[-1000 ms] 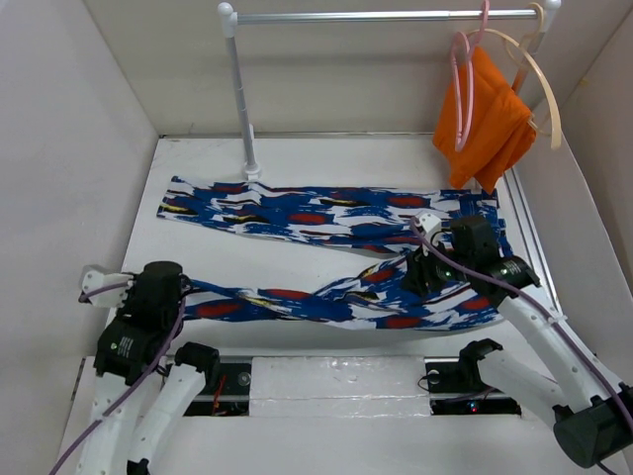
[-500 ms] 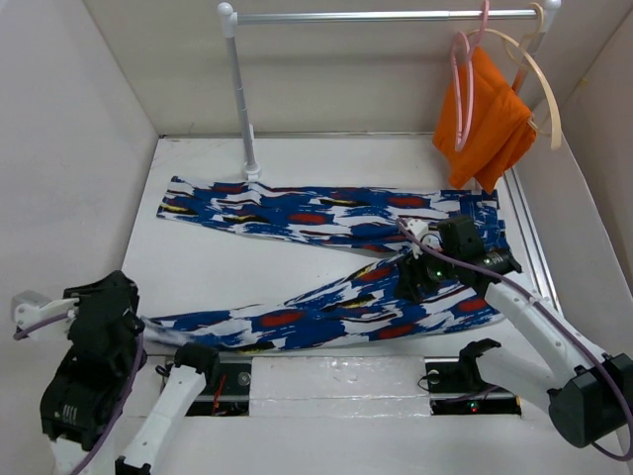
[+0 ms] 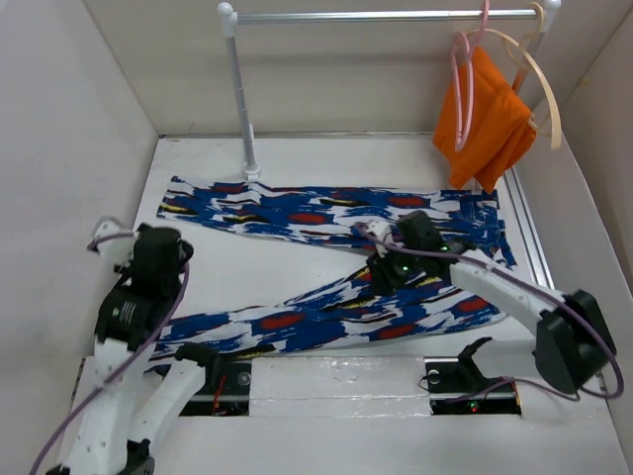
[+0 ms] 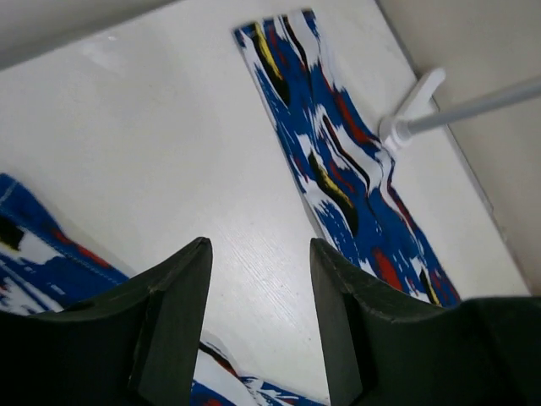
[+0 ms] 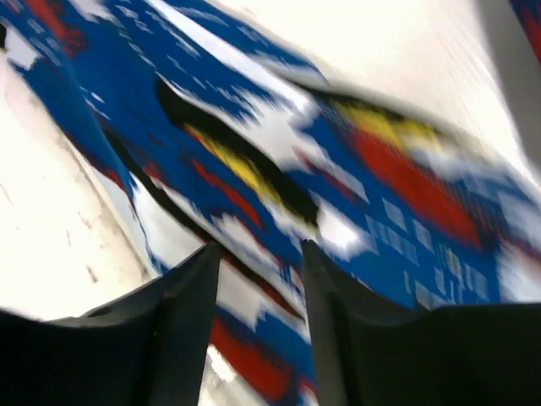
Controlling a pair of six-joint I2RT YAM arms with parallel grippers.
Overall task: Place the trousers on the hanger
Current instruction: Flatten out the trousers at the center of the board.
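Observation:
The trousers [image 3: 326, 218] lie flat on the table in a sideways V, one leg along the back and the other leg [image 3: 297, 322] near the front edge. My left gripper [image 3: 158, 249] hovers open beside the left end of the front leg, holding nothing. In the left wrist view my left gripper [image 4: 259, 249] frames bare table, with the back leg [image 4: 338, 144] beyond it. My right gripper [image 3: 384, 273] sits low over the cloth where the legs meet. In the blurred right wrist view my right gripper [image 5: 260, 249] is open over the patterned cloth [image 5: 254, 169]. The pink hanger [image 3: 460, 89] hangs on the rail.
A cream hanger [image 3: 539, 84] and an orange cloth [image 3: 485, 119] hang at the right end of the rail [image 3: 376, 16]. The rack's white post [image 3: 242, 99] stands at the back, just behind the trousers. White walls close in the table on the left, right and back.
My left gripper has opened and let go of the front leg's end, which now lies near the front edge, then swung up and inward. My right gripper has slid left along the trousers.

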